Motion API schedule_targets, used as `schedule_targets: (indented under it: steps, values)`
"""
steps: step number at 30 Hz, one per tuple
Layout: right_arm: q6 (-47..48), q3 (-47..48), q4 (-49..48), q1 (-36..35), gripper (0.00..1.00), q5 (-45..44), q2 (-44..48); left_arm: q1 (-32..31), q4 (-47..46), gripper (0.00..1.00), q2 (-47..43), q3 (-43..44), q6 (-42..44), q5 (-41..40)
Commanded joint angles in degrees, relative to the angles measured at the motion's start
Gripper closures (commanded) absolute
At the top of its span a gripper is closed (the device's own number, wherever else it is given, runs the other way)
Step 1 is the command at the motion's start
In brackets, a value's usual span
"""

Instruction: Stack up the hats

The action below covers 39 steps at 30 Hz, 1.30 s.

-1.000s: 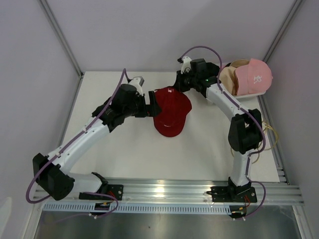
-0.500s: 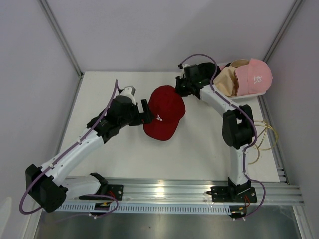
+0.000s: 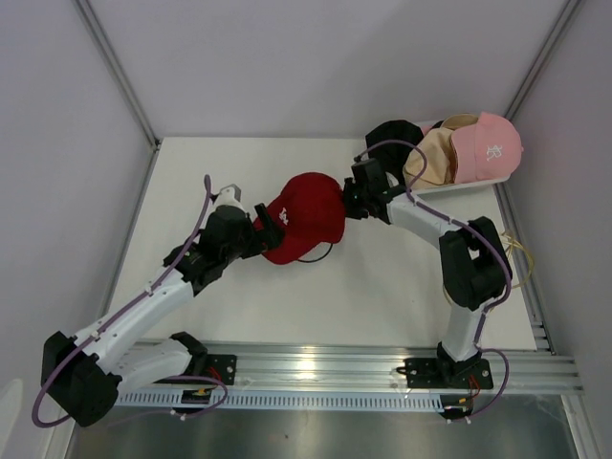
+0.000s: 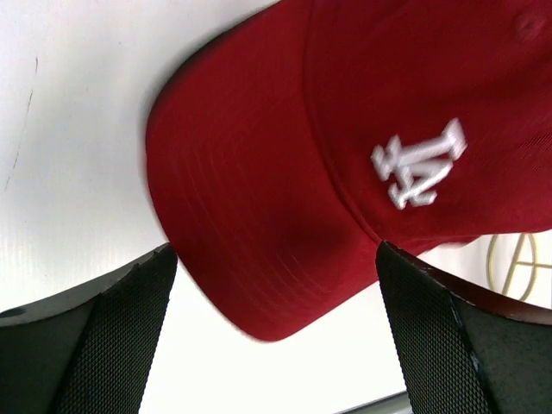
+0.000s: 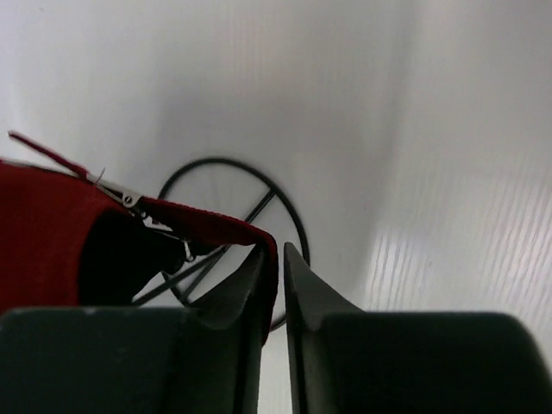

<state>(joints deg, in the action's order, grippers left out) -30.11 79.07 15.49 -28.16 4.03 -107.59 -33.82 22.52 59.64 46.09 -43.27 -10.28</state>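
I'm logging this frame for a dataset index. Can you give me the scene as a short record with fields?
red cap: held between the two arms, logo up
right gripper: shut on the red cap's rear edge
left gripper: open, fingers above the brim
wire ring: hanging under the cap
basket: far right, holds tan hat and pink cap
black hat: at the basket's left end

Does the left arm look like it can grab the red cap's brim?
Probably yes. The left tool is open, with the brim of the red cap just beyond its fingertips and nothing in the way. The right tool pinches the cap's back edge.
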Motion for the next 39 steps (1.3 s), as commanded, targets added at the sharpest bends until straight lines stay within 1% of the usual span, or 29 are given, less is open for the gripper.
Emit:
schedule_targets:
  steps: [1,2,4,5,7,8,10,11,12,14,16,21,25,29,31,32,33,34,38,39]
  values:
    - [-4.08,-6.11,2.01,-1.28,0.82,-3.94,2.11,1.12,-1.88,0.01,-1.54,0.85,-1.30,-1.85]
    - [-4.17,-6.29,2.27,-1.37,0.72,-3.94,3.60,2.09,-1.78,0.01,-1.45,1.11,-0.86,-1.50]
    - [-3.56,-5.68,3.75,-1.63,0.58,-5.26,4.84,3.32,-1.61,0.01,-1.02,1.46,0.90,-0.62]
    - [-3.38,-5.42,4.20,-1.63,0.43,-5.18,6.24,4.80,-1.69,0.00,-0.75,1.90,1.86,0.86]
    - [-3.03,-5.15,4.99,-1.72,0.33,-5.44,8.26,6.74,-1.78,0.01,-0.40,2.95,4.32,2.45]
    - [-2.59,-5.06,5.17,-1.63,0.24,-5.70,9.32,7.10,-1.78,0.00,-0.14,3.74,5.20,2.98]
    - [-1.80,-4.54,6.04,-1.63,0.14,-5.79,12.48,7.37,-1.43,0.00,0.22,5.76,7.31,2.90]
    - [-1.27,-3.49,6.40,-1.63,0.06,-5.70,13.36,7.63,-1.17,0.01,0.56,6.12,7.84,2.55]
    - [-1.01,-2.87,7.01,-1.55,0.04,-5.09,14.85,7.81,-0.99,0.00,1.00,6.64,8.63,2.46]
    - [-0.57,-1.03,8.59,-1.28,0.02,-4.65,16.35,8.33,-0.29,0.01,1.62,8.14,8.90,2.29]
    - [-0.39,-0.41,9.30,-1.02,0.02,-4.65,18.80,8.77,-0.11,0.00,2.15,8.93,8.99,2.37]
    - [-1.36,-1.89,8.60,0.82,0.02,-4.74,24.88,9.57,0.06,0.00,1.71,9.46,9.43,2.37]
    - [0.22,-2.25,9.29,2.23,0.02,-4.73,28.13,9.57,-0.37,0.01,0.31,8.85,9.52,3.16]
    - [1.45,-2.25,10.09,2.50,0.01,-6.32,29.63,9.57,-0.64,0.00,-3.28,5.87,9.25,5.62]
    - [2.42,-2.43,8.96,2.59,0.01,-6.50,29.98,9.57,-0.38,0.00,-5.31,3.06,9.16,3.53]
    - [3.47,-2.60,8.34,2.59,0.01,-6.32,30.07,9.65,0.15,0.00,-6.36,2.44,8.99,1.43]
    - [3.91,-2.43,8.07,2.67,0.01,-6.32,30.16,9.83,0.41,0.01,-8.20,2.00,8.99,-2.51]
    - [4.18,-2.43,6.76,2.67,0.01,-6.06,30.25,10.44,0.76,0.00,-9.00,1.29,9.08,-3.68]
    - [6.11,-1.38,4.20,2.67,0.02,-4.04,29.46,11.32,-2.39,0.01,-12.26,0.06,10.22,-3.52]
    - [6.46,0.02,4.11,2.50,0.02,-1.51,29.02,11.32,-2.83,0.00,-12.44,0.32,10.92,-2.73]
